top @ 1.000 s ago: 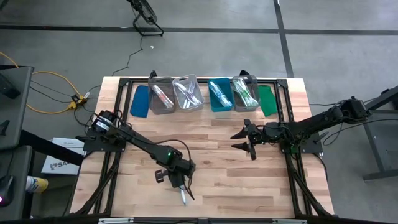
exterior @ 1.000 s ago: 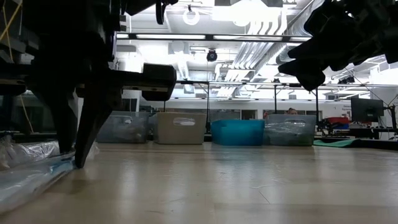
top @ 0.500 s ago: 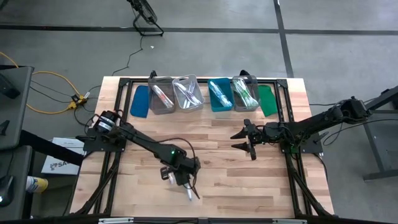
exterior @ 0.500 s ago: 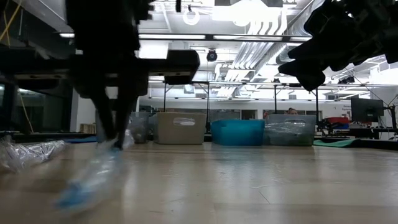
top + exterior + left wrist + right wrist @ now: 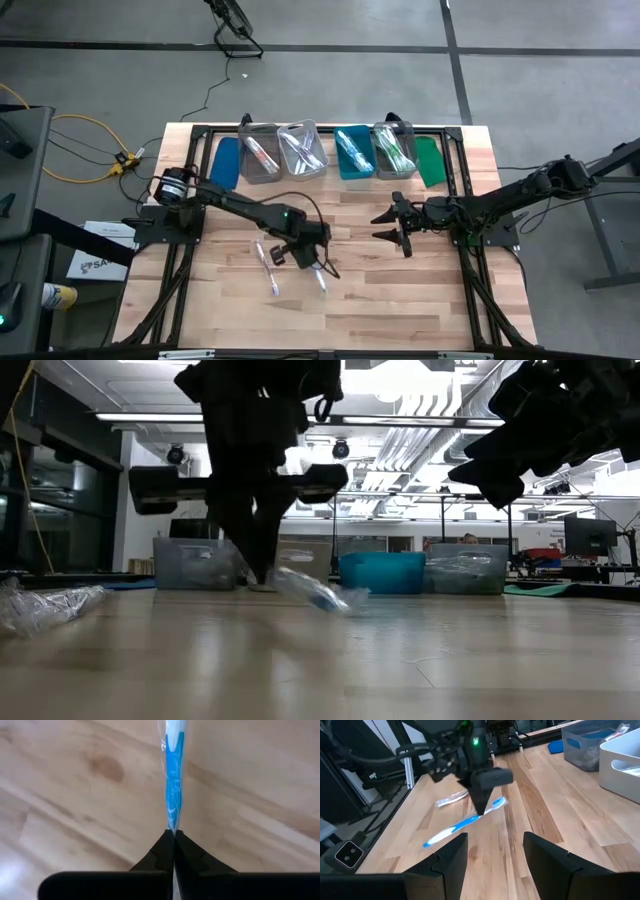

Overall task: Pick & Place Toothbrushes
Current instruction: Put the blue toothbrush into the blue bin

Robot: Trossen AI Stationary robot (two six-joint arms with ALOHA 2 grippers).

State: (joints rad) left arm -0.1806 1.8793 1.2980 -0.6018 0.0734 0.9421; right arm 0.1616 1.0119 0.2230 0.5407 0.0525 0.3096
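Now the left end effector [image 5: 308, 256], clamped tight on a blue toothbrush [image 5: 321, 281], has carried it up off the near tabletop [image 5: 400, 300] toward the far bins [image 5: 300, 150]; the right end effector [image 5: 392, 226] waits open.

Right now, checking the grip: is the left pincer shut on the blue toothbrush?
Shut: the left pincer pinches the blue toothbrush, fingers together.

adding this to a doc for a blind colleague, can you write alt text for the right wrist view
Across a wooden table, the left gripper pinches a blue toothbrush and holds it tilted above the wood. Another wrapped toothbrush lies behind it, and bins stand to one side. The right gripper waits open in the foreground.
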